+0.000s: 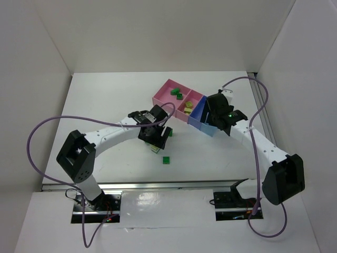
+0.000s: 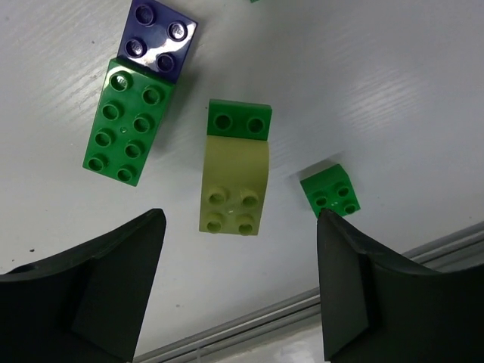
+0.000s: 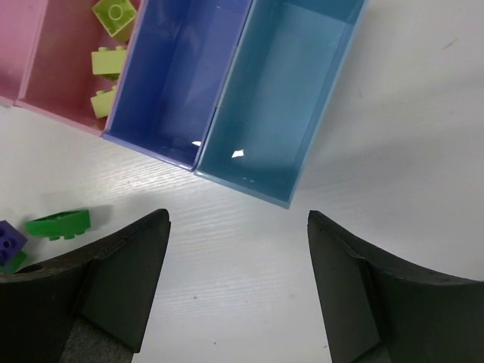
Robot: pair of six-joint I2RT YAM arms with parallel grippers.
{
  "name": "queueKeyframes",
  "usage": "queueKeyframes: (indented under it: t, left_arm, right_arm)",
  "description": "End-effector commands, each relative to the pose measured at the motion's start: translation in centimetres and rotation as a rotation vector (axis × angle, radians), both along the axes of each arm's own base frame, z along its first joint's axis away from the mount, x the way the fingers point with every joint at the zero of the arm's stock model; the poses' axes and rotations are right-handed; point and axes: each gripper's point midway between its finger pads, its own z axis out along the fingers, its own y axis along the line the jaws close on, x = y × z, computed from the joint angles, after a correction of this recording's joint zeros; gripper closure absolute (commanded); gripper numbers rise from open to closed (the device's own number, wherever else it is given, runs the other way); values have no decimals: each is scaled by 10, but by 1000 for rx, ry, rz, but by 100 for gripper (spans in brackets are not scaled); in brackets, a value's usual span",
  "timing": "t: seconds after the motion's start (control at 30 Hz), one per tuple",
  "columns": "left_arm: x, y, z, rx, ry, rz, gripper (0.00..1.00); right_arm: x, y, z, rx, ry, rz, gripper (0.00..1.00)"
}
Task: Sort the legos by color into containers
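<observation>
My left gripper is open and hovers over loose legos on the white table. A pale yellow brick lies between its fingers, butted against a small green brick. A long green brick, a dark purple brick and a small green square brick lie around it. My right gripper is open and empty, just in front of the empty blue tray and the empty light blue tray. The smaller pink tray holds pale yellow bricks.
In the top view the large pink tray holds green bricks at the left end of the tray row. A lone green brick lies near the table's front edge. A metal rail runs along that edge.
</observation>
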Motion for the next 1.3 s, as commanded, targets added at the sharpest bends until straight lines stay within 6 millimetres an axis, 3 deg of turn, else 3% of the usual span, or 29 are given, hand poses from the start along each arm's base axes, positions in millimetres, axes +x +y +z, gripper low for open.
queueKeyframes:
  t: [0.0,0.23,0.47,0.57,0.63,0.7,0.73,0.8,0.9,0.97,1.13,1.17,1.2,1.27]
  left_arm:
    - [8,6,-11,50,-31,49,17]
    - [12,8,-14,78,-56,68,26]
    - [11,9,-19,83,-57,58,24]
    - [10,8,-23,81,-43,53,29]
    - [10,4,-22,64,-43,48,43]
    - [9,2,-22,54,-36,53,50]
    - [11,0,-19,47,-44,53,60]
    - [13,2,-19,55,-51,58,71]
    - [14,1,-7,41,-66,59,90]
    - [14,-11,11,-50,-55,28,100]
    - [24,-22,64,-271,-56,-68,100]
    - [26,-26,73,-316,-53,-92,100]
    - [20,-36,89,-408,-35,-163,100]
    - [26,-36,107,-508,-31,-205,100]
  right_arm:
    - [-9,-10,0,-13,9,-17,19]
    - [-9,-10,0,-12,9,-17,19]
    - [-5,-8,0,-8,-1,-17,19]
    - [-3,-7,4,-4,-10,-17,19]
    - [-3,-7,1,-8,-1,-17,19]
    - [-2,-11,2,-23,-8,-31,19]
    - [-2,-11,2,-23,-8,-31,19]
    - [-2,-14,2,-23,-7,-41,19]
    - [1,-9,8,-2,-18,-27,19]
    - [-1,-1,3,9,8,31,19]
    - [0,26,12,103,16,201,17]
    - [1,32,18,135,0,251,12]
    - [-1,51,30,221,-24,397,12]
    - [-10,72,47,323,-65,562,8]
